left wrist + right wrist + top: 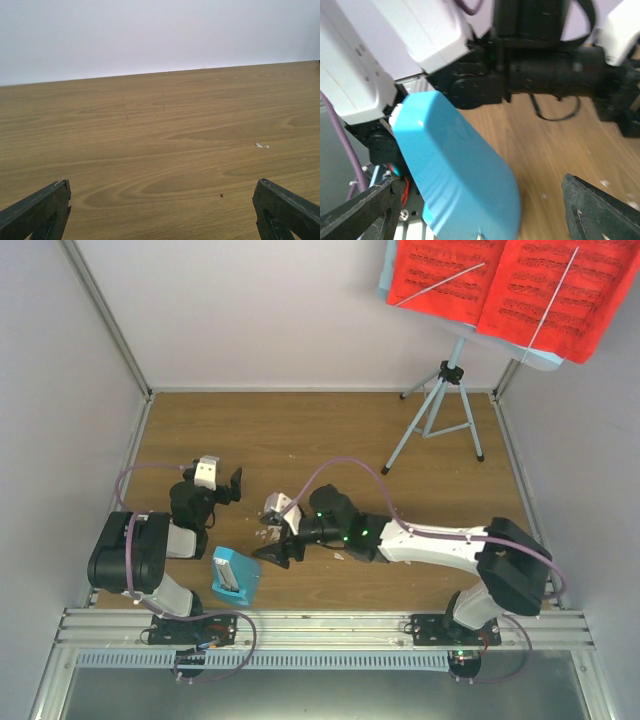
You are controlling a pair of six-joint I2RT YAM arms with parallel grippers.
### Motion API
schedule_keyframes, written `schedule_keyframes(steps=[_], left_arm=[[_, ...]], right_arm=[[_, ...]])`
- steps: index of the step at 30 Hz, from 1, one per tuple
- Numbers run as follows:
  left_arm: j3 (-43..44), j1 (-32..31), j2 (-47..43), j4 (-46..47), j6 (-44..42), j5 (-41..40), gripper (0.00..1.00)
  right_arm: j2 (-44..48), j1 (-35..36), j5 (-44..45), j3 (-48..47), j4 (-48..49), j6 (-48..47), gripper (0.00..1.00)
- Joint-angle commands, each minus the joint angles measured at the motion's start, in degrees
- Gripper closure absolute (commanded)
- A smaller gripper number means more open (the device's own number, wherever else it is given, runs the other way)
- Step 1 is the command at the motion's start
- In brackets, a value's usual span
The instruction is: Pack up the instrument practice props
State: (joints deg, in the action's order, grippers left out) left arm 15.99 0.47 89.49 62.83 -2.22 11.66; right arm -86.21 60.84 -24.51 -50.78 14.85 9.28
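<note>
Near the front edge of the wooden table [150, 125], your right gripper [275, 552] holds its jaws apart just short of the small light-blue plastic box [460, 165]. Your left gripper [160, 210] hangs wide open, holding nothing.

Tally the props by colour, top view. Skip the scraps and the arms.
Red music pages: 2
Pale-blue stand: 1
Blue box: 1
Total: 4
</note>
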Motion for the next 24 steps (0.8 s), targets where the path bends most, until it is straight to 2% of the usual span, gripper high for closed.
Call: schedule_keyframes(steps=[1,7,12,16,17,19,24], left_arm=[[0.18,-0.03,-0.61,4.50,-1.17,0.24,0.01],[0.18,-0.02,-0.55,4.56,-1.23,0.22,0.01],[0.12,-0.02,-0.63,4.50,-1.21,0.20,0.01],[0.02,0.01,-1.47,4.19,-1.04,-0.29,0.01],[0.45,0.02,-2.90,2.27,-1.10,-0.67,0.01],[3.71,0.02,-7.99,-8.60,0.46,-3.53,0.01],[12.93,0.00,-22.98,-36.44,10.66,-17.04,0.01]], right_arm=[[-4.72,3.93,-0.19,-4.73,5.76,-3.19,0.13],[-11.63,7.05,0.04,-9.43,3.98,-6.75,0.11],[-14.77,8.43,0.86,-11.43,3.79,-7.26,0.15],[-15.90,8.93,1.54,-11.50,4.18,-6.79,0.26],[-16.18,9.07,1.68,-11.45,4.21,-6.62,0.31],[-16.71,9.25,2.18,-11.44,4.30,-6.40,0.36],[-17.58,9.28,4.41,-11.59,5.39,-5.83,0.37]])
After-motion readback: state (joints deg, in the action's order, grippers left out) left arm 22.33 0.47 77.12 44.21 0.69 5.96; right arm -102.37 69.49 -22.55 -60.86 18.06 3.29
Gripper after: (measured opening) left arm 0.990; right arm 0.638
